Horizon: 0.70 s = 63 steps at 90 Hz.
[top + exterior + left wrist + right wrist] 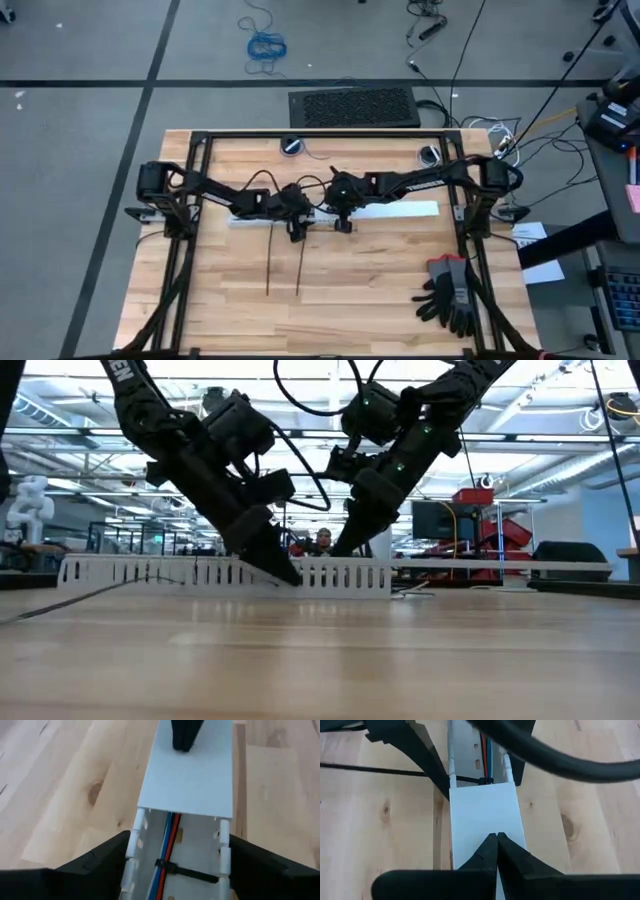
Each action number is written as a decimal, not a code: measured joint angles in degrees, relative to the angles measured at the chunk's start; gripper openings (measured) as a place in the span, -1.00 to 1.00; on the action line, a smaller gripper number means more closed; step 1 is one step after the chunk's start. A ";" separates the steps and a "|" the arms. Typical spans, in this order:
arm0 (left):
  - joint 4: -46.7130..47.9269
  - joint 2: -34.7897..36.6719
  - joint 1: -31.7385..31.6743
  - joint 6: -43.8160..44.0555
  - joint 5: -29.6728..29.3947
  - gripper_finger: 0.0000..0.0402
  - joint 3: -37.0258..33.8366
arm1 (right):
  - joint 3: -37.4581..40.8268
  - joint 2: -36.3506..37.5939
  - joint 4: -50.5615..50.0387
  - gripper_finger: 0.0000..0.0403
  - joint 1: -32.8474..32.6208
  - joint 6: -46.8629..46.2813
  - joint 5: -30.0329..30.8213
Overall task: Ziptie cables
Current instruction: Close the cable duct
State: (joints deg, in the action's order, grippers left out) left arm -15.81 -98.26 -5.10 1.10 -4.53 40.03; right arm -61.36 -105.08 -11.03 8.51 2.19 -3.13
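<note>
Here the left pincer [177, 857] grips the white channel [136, 837] by its two sides. The cables [167, 840] run lengthwise between its fingers [95, 865] (a ziptie [192, 872] crosses them). The right pincer [496, 840], closed and empty, presses the cover [485, 810] just ahead.

You see cables [167, 845] only in short stretch inside white slotted channel [150, 865]; flat cover [190, 775] hides rest, and left wrist picture's edge cuts them off. End plug not visible.

Ziptie [187, 871] across cables: far end cut off by picture's edge.

In high view, arms cover channel's middle; two dark strips [285, 262] on table too thin for you to tell detail.

Left gripper [175, 865]: fingertips in view at channel's two sides.

In low view, person [322, 541] behind channel mostly hidden.
</note>
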 joint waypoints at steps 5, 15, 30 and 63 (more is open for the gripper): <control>0.01 0.00 0.00 0.02 -0.01 0.45 0.00 | 0.00 0.00 0.00 -1.00 0.00 -0.01 -0.01; 0.09 -0.79 0.08 -0.02 -0.25 0.45 0.03 | 0.00 0.00 0.00 -1.00 0.00 -0.39 0.02; -1.53 -3.91 0.20 0.72 -0.62 0.35 0.21 | 0.01 0.00 -0.02 -1.00 0.00 -0.73 0.08; -3.31 -5.03 1.11 1.59 -2.37 0.21 0.16 | 0.02 0.02 -0.11 -1.00 -0.68 -1.21 0.63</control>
State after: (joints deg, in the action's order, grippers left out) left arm -19.11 -103.28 -3.99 2.69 -6.90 40.20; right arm -61.34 -105.06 -11.14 7.84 0.97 -2.50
